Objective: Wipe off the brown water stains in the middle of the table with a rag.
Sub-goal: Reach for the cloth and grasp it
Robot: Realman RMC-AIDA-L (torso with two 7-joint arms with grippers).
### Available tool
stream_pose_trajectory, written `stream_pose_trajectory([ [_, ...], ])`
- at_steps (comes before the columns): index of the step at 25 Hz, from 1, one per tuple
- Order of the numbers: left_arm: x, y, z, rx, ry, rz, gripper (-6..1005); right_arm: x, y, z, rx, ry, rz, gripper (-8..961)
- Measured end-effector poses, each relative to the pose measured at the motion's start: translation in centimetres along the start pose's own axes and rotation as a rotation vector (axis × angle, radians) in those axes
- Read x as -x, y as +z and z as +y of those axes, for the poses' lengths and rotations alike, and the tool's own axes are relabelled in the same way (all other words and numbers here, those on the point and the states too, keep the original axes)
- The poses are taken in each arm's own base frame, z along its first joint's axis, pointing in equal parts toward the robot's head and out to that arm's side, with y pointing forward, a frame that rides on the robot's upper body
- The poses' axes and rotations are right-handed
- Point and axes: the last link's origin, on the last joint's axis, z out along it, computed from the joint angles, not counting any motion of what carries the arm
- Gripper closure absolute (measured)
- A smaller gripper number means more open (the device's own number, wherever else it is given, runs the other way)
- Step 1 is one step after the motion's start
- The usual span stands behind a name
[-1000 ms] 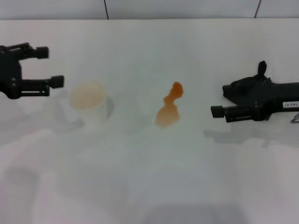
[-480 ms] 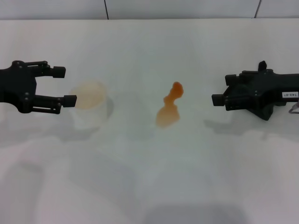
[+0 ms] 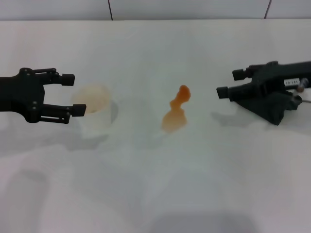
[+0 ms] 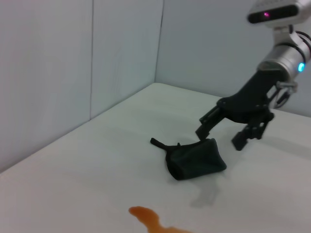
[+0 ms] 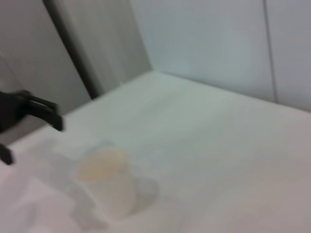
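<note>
Both tools spread wide, nothing held!
Stain (image 3: 176, 112) sits mid-table (image 3: 155, 184); right tool (image 3: 232, 82) hovers over the rag (image 4: 195, 159), left tool (image 3: 73, 93) is near the cup (image 3: 95, 112).

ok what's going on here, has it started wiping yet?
Not yet. The brown water stains sit untouched mid-table. The right gripper hovers open just over the rag, which lies on the table to the stain's right, ungrasped. The left gripper is open too, its fingers short of and above a translucent cup on the left, not closed on it.
</note>
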Motion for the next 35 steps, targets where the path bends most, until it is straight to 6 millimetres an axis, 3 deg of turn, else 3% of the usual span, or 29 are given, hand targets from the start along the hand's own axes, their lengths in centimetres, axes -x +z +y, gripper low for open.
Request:
stream_pose_trajectory([
  [15, 0.1, 1.3, 0.5, 0.044, 0.029, -0.023, 115, 2.2, -0.1, -2.7, -0.169, 0.062, 0.199, 93],
  [35, 0.1, 1.6, 0.7, 0.049, 0.031, -0.021, 115, -0.1, -0.5, -4.3, -0.300, 0.096, 0.375, 94],
])
